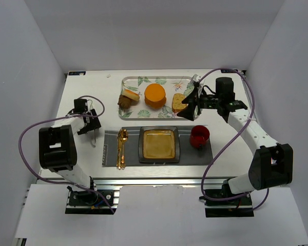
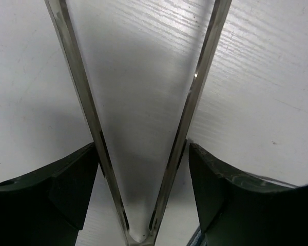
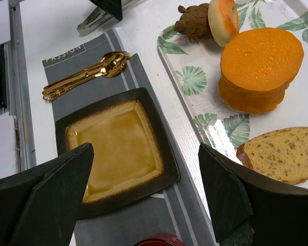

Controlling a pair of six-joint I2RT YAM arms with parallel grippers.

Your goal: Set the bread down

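The bread slice [image 1: 178, 103] lies at the right end of the leaf-patterned tray [image 1: 143, 82]; it also shows in the right wrist view [image 3: 285, 152]. My right gripper [image 1: 187, 105] is open and empty, hovering just beside the bread, over the right end of the tray [image 3: 192, 82]; in its wrist view the gripper [image 3: 146, 154] has the bread next to its right finger. The empty plate [image 1: 158, 144] sits on a grey placemat [image 1: 195, 156]. My left gripper [image 1: 87, 122] holds metal tongs [image 2: 82, 92] low over the table at the left, the jaws [image 2: 142, 148] pressing both tong arms.
On the tray are an orange round cake [image 1: 155, 95], a donut [image 1: 129, 96] and a brown lumpy piece [image 1: 124, 102]. Gold cutlery [image 1: 122, 147] lies on the mat left of the plate. A red cup [image 1: 199, 136] stands right of the plate.
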